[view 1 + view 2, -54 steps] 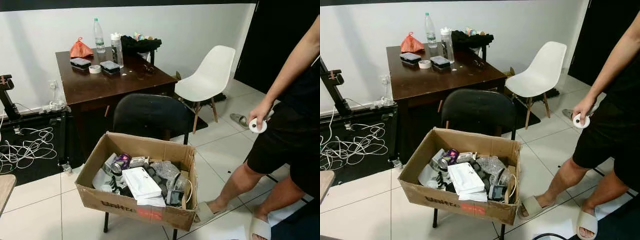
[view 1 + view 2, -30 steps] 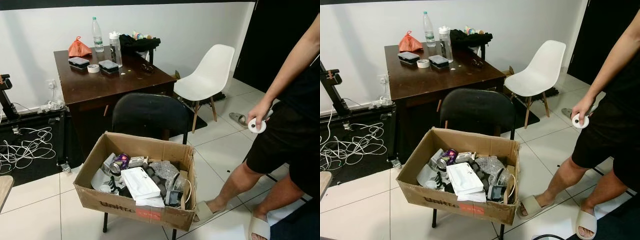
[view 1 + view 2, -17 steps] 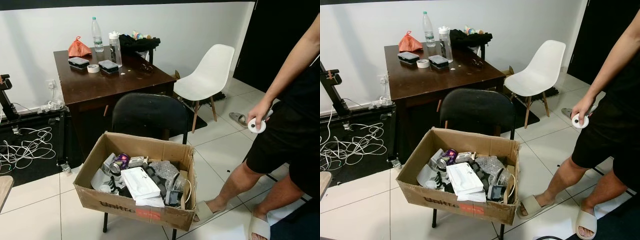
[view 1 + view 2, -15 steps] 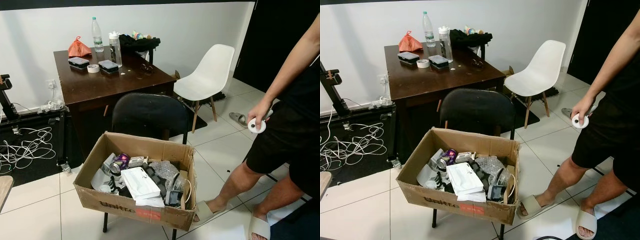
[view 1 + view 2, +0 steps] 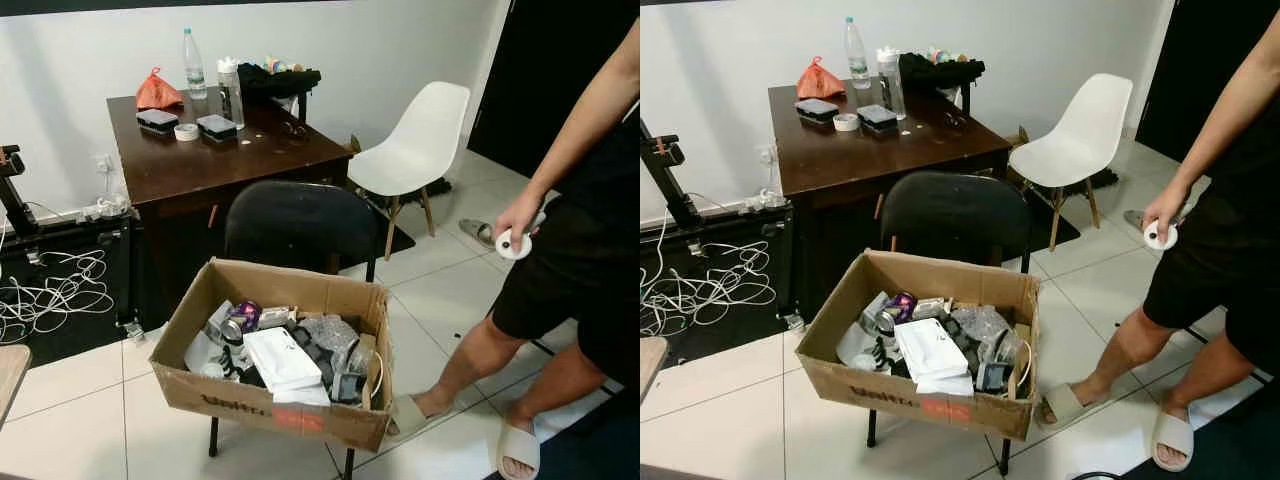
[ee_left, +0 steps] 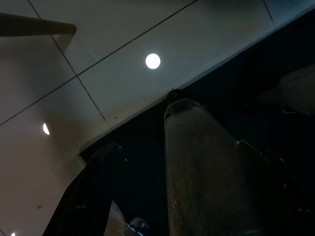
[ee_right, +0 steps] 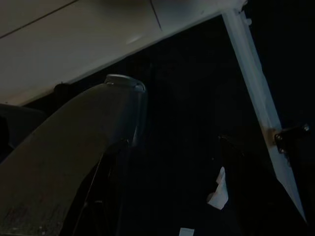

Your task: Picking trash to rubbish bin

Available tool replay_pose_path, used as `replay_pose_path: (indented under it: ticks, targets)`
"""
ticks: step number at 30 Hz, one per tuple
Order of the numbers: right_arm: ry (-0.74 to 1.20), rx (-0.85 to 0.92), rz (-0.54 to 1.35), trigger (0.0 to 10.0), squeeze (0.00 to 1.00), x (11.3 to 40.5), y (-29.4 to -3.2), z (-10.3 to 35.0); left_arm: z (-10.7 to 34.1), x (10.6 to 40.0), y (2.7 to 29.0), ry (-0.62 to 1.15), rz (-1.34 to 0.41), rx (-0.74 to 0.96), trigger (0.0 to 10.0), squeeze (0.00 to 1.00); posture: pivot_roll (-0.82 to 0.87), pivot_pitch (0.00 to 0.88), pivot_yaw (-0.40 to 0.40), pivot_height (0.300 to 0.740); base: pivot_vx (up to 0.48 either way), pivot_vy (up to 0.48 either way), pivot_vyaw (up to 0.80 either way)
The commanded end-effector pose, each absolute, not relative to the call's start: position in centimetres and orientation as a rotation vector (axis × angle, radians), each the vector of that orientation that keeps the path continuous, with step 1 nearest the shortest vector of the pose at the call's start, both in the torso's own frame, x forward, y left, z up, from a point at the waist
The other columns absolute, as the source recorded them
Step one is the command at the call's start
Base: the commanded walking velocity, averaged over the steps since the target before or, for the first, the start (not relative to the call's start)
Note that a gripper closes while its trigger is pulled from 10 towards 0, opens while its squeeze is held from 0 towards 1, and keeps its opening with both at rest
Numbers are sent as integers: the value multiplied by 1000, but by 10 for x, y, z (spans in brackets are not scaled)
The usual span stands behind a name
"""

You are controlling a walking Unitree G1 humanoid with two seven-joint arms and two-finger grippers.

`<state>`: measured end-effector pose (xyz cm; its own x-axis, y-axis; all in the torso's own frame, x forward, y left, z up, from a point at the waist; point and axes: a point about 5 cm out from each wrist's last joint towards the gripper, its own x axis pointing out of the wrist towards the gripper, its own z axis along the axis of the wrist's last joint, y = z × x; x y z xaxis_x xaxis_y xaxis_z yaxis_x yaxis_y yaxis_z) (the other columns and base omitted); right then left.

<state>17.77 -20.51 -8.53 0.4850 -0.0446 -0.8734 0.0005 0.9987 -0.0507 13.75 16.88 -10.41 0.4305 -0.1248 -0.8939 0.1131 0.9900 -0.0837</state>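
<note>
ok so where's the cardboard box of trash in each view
Left eye view: cardboard box, low centre, on the black chair.
Right eye view: cardboard box, low centre, same chair behind it.
Left wrist view: too dark to make it out.
Right wrist view: too dark to make it out.
Shared landmark: white chair.

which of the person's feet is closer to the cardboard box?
Right, judging by stance. The right foot sits just beside the cardboard box, at its corner; the left foot is farther off.
</note>
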Motion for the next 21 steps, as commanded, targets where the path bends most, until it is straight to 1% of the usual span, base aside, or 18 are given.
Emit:
replay_pose_path:
  ticks: [1,21]
  targets:
    - [1092,-33,-31,10000,0,170,-204,-89,-110,120,165,1181,-159,-16,10000,0,-83,94,13,740,-300,0,0]
    - [1089,-29,-27,10000,0,172,-203,-88,-110,121,166,1181,-164,-3,10000,0,-83,90,18,740,-318,0,0]
